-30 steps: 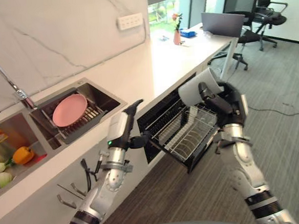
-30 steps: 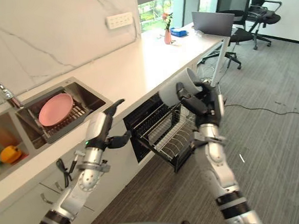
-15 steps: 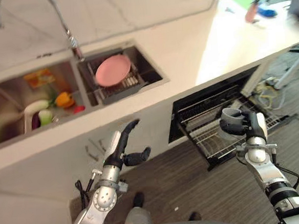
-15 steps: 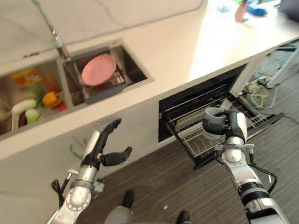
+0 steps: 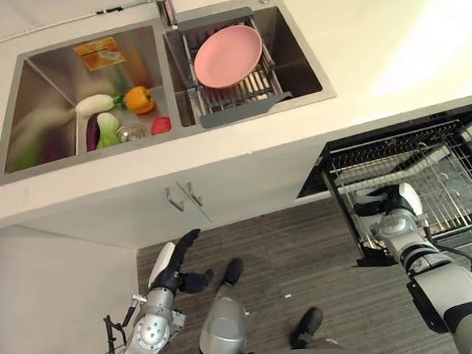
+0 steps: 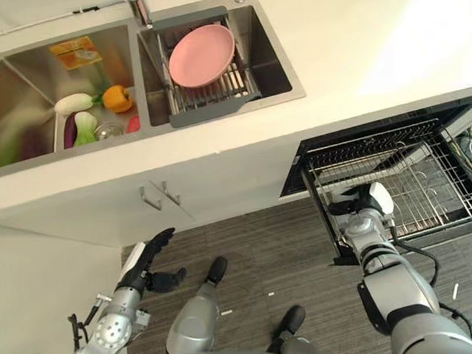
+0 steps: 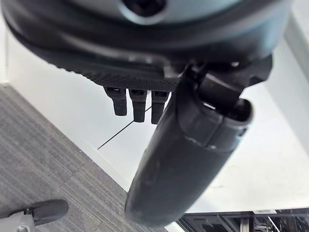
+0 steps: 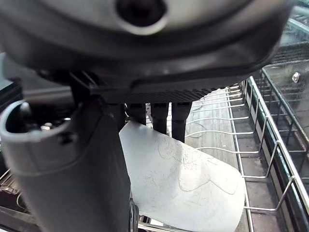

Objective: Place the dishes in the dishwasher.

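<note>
- The cup (image 8: 186, 186) is pale grey-white with faint drawn markings on its side; it lies tilted over the wire dishwasher rack (image 5: 455, 186), and its long axis runs out past the fingers of the right hand (image 5: 390, 207) toward the rack's wires.
- The right hand sits at the rack's front left corner, fingers and thumb curled round the cup.
- The left hand (image 5: 171, 266) hangs low over the dark floor in front of the white cabinet (image 5: 181, 201), fingers straight and relaxed, grasping nothing.
- A pink plate (image 5: 227, 56) rests on a grey drying rack (image 5: 243, 110) set in the right basin of the sink (image 5: 20, 95).
- Vegetables (image 5: 118, 112) lie in the left basin.
</note>
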Tool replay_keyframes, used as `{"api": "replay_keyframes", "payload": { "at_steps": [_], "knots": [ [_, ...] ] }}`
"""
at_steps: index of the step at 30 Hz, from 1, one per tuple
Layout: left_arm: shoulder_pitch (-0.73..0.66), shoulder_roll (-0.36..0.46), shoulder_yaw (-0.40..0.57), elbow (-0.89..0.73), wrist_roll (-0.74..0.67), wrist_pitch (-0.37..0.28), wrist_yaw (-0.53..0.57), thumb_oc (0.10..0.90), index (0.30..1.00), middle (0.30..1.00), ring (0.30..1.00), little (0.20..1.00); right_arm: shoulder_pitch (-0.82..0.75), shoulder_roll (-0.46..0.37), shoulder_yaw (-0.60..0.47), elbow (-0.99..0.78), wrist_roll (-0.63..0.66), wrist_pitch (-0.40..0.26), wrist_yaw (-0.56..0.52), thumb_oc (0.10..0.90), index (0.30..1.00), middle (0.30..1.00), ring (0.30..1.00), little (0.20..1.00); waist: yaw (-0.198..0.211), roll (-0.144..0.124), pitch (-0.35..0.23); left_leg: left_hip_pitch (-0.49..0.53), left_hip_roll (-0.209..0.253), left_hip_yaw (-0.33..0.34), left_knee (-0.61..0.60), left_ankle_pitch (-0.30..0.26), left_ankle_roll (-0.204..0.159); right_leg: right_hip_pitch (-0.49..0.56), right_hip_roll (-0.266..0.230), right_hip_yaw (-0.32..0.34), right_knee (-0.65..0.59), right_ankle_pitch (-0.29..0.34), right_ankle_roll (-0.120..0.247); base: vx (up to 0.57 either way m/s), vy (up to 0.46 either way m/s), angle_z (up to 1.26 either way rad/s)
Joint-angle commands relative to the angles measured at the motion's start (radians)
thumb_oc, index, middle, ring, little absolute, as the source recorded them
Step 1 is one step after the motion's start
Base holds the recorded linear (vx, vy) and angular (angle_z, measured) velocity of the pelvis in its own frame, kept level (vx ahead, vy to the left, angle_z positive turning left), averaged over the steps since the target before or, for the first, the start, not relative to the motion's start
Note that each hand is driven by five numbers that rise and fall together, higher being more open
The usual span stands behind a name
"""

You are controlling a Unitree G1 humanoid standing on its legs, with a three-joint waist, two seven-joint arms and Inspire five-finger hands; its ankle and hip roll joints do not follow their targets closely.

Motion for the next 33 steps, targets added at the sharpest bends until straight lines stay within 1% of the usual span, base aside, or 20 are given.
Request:
{"api": "replay_keyframes", "payload": {
  "at_steps": [1,4,7,8,9,11,12,14,17,18,19,21,22,25,26,27,28,29,30,33],
  "knots": [
    [-0.004,-0.010,0.010,0.039,-0.067,-0.019,-0.009,0.800,0.900,0.900,0.900,0.900,-0.030,-0.072,0.001,-0.140,0.016,-0.045,-0.002,0.800,0.900,0.900,0.900,0.900,-0.038,-0.051,-0.068,0.053,0.012,0.088,0.002,-0.066,-0.005,0.053,-0.055,0.065,0.017,-0.066,0.060,0.01,0.013,-0.04],
    [-0.020,-0.027,0.008,0.111,-0.047,-0.004,-0.010,0.800,0.900,0.900,0.900,0.900,-0.009,-0.066,-0.016,-0.203,0.048,-0.052,0.005,0.800,0.900,0.900,0.900,0.900,-0.055,-0.054,-0.079,0.065,0.016,0.100,0.002,-0.071,-0.006,0.059,-0.058,0.069,0.017,-0.067,0.061,0.01,0.022,-0.09],
    [-0.033,-0.109,0.024,0.297,-0.065,0.031,-0.015,0.800,0.900,0.900,0.900,0.900,0.062,-0.041,-0.019,-0.453,0.036,-0.063,0.014,0.800,0.900,0.900,0.900,0.900,-0.091,-0.057,-0.094,0.089,0.021,0.124,0.002,-0.078,-0.003,0.064,-0.062,0.088,0.017,-0.066,0.063,0.01,0.032,-0.24],
    [-0.052,-0.164,0.045,0.426,-0.104,0.055,-0.020,0.800,0.900,0.900,0.900,0.900,0.123,-0.026,-0.030,-0.582,0.014,-0.061,0.018,0.800,0.900,0.900,0.900,0.900,-0.116,-0.054,-0.104,0.106,0.023,0.141,0.002,-0.084,-0.002,0.066,-0.063,0.101,0.017,-0.067,0.063,0.01,0.024,-0.38],
    [-0.054,-0.165,0.044,0.431,-0.104,0.052,-0.019,0.800,0.900,0.900,0.900,0.900,0.128,-0.027,-0.031,-0.589,0.013,-0.057,0.018,0.800,0.900,0.900,0.900,0.900,-0.114,-0.053,-0.103,0.107,0.023,0.142,0.002,-0.085,-0.002,0.067,-0.063,0.103,0.017,-0.067,0.062,0.01,0.003,-0.37],
    [-0.082,-0.208,0.083,0.537,-0.141,0.073,-0.008,0.800,0.900,0.900,0.900,0.900,0.211,-0.008,-0.080,-0.765,0.038,-0.072,0.018,0.800,0.900,0.900,0.900,0.900,-0.135,-0.045,-0.111,0.126,0.029,0.156,0.002,-0.091,-0.001,0.072,-0.063,0.114,0.017,-0.069,0.060,0.00,-0.011,-0.30],
    [-0.082,-0.208,0.083,0.537,-0.141,0.073,-0.008,0.800,0.900,0.900,0.900,0.900,0.211,-0.008,-0.080,-0.765,0.038,-0.072,0.018,0.800,0.900,0.900,0.900,0.900,-0.135,-0.045,-0.111,0.126,0.029,0.156,0.002,-0.091,-0.001,0.072,-0.063,0.114,0.017,-0.069,0.060,0.00,-0.003,-0.16],
    [-0.106,-0.242,0.140,0.662,-0.190,0.083,0.002,0.800,0.900,0.900,0.900,0.900,0.290,0.014,-0.105,-0.927,0.071,-0.109,0.046,0.800,0.900,0.900,0.900,0.900,-0.147,-0.037,-0.115,0.136,0.033,0.168,0.002,-0.091,-0.001,0.074,-0.060,0.127,0.017,-0.073,0.057,0.00,-0.013,-0.13],
    [-0.132,-0.271,0.202,0.813,-0.216,0.083,-0.006,0.800,0.900,0.900,0.900,0.900,0.391,0.036,-0.127,-1.140,0.146,-0.196,0.118,0.800,0.900,0.900,0.900,0.900,-0.157,-0.025,-0.119,0.142,0.038,0.168,0.002,-0.086,-0.007,0.080,-0.054,0.125,0.017,-0.082,0.051,0.03,-0.053,-0.13],
    [-0.140,-0.276,0.239,0.886,-0.206,0.088,-0.004,0.800,0.900,0.900,0.900,0.900,0.429,0.074,-0.144,-1.261,0.235,-0.264,0.149,0.800,0.900,0.900,0.900,0.900,-0.158,-0.013,-0.118,0.143,0.043,0.165,0.002,-0.080,-0.013,0.083,-0.050,0.122,0.017,-0.089,0.047,0.06,-0.070,-0.08],
    [-0.144,-0.283,0.256,0.916,-0.205,0.085,0.001,0.800,0.900,0.900,0.900,0.900,0.447,0.090,-0.136,-1.292,0.276,-0.285,0.175,0.800,0.900,0.900,0.900,0.900,-0.160,-0.009,-0.117,0.144,0.045,0.164,0.002,-0.078,-0.016,0.085,-0.048,0.122,0.017,-0.093,0.045,0.06,-0.066,-0.03],
    [-0.137,-0.282,0.292,0.943,-0.209,0.086,0.003,0.800,0.900,0.900,0.900,0.900,0.429,0.101,-0.110,-1.396,0.313,-0.324,0.200,0.800,0.900,0.900,0.900,0.900,-0.156,0.002,-0.108,0.141,0.053,0.163,0.010,-0.067,-0.018,0.081,-0.044,0.127,0.017,-0.098,0.040,0.02,-0.033,0.04],
    [-0.138,-0.282,0.311,0.958,-0.215,0.084,0.004,0.800,0.900,0.900,0.900,0.900,0.414,0.098,-0.101,-1.440,0.314,-0.339,0.204,0.800,0.900,0.900,0.900,0.900,-0.148,0.006,-0.092,0.114,0.051,0.162,0.052,-0.063,-0.022,0.082,-0.046,0.129,0.017,-0.101,0.034,0.00,0.000,0.00],
    [-0.147,-0.284,0.312,0.960,-0.214,0.080,0.009,0.800,0.900,0.900,0.900,0.900,0.407,0.090,-0.097,-1.445,0.315,-0.343,0.202,0.800,0.900,0.900,0.900,0.900,-0.148,0.004,-0.076,0.077,0.038,0.157,0.100,-0.069,-0.028,0.079,-0.052,0.124,0.017,-0.101,0.031,-0.07,-0.008,0.08],
    [-0.154,-0.286,0.321,0.967,-0.220,0.076,0.015,0.800,0.900,0.900,0.900,0.900,0.399,0.085,-0.098,-1.477,0.319,-0.355,0.203,0.800,0.900,0.900,0.900,0.900,-0.144,0.001,-0.058,0.034,0.023,0.169,0.158,-0.065,-0.038,0.077,-0.063,0.115,0.017,-0.099,0.030,-0.10,0.000,0.55],
    [-0.171,-0.304,0.328,0.980,-0.232,0.077,0.025,0.800,0.900,0.900,0.900,0.900,0.375,0.084,-0.099,-1.512,0.312,-0.372,0.178,0.800,0.900,0.900,0.900,0.900,-0.155,-0.005,-0.049,-0.060,0.021,0.278,0.246,-0.050,-0.036,0.086,-0.081,0.072,0.017,-0.111,0.032,-0.10,0.000,0.55],
    [-0.171,-0.304,0.328,0.980,-0.232,0.077,0.025,0.800,0.900,0.900,0.900,0.900,0.375,0.084,-0.099,-1.512,0.312,-0.372,0.178,0.800,0.900,0.900,0.900,0.900,-0.155,-0.005,-0.049,-0.060,0.021,0.278,0.246,-0.050,-0.036,0.086,-0.081,0.072,0.017,-0.111,0.032,-0.03,0.038,1.08],
    [-0.185,-0.310,0.339,0.992,-0.221,0.085,0.033,0.800,0.900,0.900,0.900,0.900,0.361,0.075,-0.109,-1.518,0.274,-0.369,0.153,0.800,0.900,0.900,0.900,0.900,-0.165,-0.017,-0.059,-0.091,0.043,0.406,0.232,-0.040,-0.001,0.089,-0.084,0.048,0.017,-0.113,0.038,0.12,0.114,1.68],
    [-0.173,-0.320,0.341,1.011,-0.192,0.094,0.034,0.800,0.900,0.900,0.900,0.900,0.370,0.065,-0.121,-1.543,0.227,-0.360,0.141,0.800,0.900,0.900,0.900,0.900,-0.157,-0.029,-0.082,-0.062,0.032,0.461,0.186,-0.061,0.035,0.101,-0.087,0.036,0.017,-0.117,0.051,0.12,0.114,1.68],
    [-0.167,-0.322,0.342,1.017,-0.177,0.092,0.033,0.800,0.900,0.900,0.900,0.900,0.386,0.066,-0.129,-1.548,0.207,-0.356,0.141,0.800,0.900,0.900,0.900,0.900,-0.156,-0.036,-0.091,-0.047,0.012,0.453,0.168,-0.079,0.050,0.108,-0.096,0.029,0.017,-0.111,0.056,0.13,0.122,0.88]
  ]
}}
